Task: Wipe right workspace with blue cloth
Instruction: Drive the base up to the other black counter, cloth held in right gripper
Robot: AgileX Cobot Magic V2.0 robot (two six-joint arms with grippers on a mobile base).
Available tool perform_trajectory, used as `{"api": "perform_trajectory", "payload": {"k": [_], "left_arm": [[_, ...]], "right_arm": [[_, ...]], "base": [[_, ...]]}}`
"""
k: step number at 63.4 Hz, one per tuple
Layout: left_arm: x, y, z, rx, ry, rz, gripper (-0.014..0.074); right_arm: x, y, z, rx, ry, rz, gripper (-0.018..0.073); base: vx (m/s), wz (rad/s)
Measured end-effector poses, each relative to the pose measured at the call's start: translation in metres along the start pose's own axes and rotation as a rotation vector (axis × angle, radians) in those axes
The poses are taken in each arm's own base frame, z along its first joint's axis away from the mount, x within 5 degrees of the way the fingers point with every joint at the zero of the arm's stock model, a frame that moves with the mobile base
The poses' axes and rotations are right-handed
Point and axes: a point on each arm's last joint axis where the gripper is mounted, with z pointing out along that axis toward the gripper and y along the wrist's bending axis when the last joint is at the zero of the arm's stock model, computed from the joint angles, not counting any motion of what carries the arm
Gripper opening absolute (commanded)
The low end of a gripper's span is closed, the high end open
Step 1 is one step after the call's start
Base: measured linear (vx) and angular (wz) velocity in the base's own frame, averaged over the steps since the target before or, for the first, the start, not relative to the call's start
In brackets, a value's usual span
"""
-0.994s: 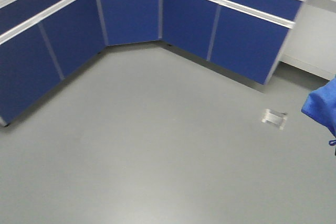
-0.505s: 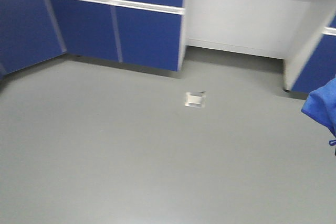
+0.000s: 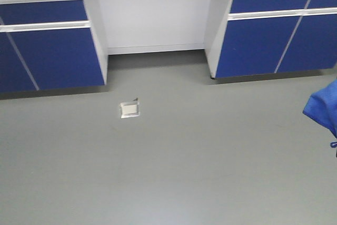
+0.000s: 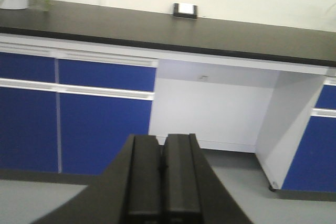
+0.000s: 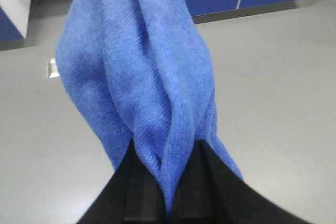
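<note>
The right end effector (image 5: 165,187) grips the bunched cloth (image 5: 142,66) above the floor (image 5: 273,77). The left end effector (image 4: 161,171) is clenched on nothing. Beyond, the black tabletop (image 4: 236,38) carries a socket box (image 4: 185,10), its face too blurred to read.

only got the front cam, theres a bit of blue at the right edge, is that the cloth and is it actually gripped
Observer: Yes. The right wrist view shows the blue cloth bunched and pinched between the fingers of the right gripper.
Operator: left arm holding anything
Observer: No. In the left wrist view the left gripper is shut with nothing between its fingers.
Operator: i only see the front edge of the bench, whats on top
Observer: The left wrist view shows the black benchtop with a small socket box at the back, against the wall.
</note>
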Motion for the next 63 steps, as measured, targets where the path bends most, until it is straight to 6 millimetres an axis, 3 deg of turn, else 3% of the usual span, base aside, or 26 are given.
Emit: {"api": "perform_trajectory", "payload": {"k": [26, 63], "left_arm": [[0.0, 0.0, 0.0, 0.0, 0.0, 0.0, -0.0006], [0.0, 0.0, 0.0, 0.0, 0.0, 0.0, -0.0006]], "right_arm": [[0.007, -0.001, 0.0, 0.006, 0.072, 0.0, 0.0], [0.019, -0.002, -0.002, 0.019, 0.216, 0.0, 0.0]], "base": [[0.25, -0.24], [0.38, 0.05]]}}
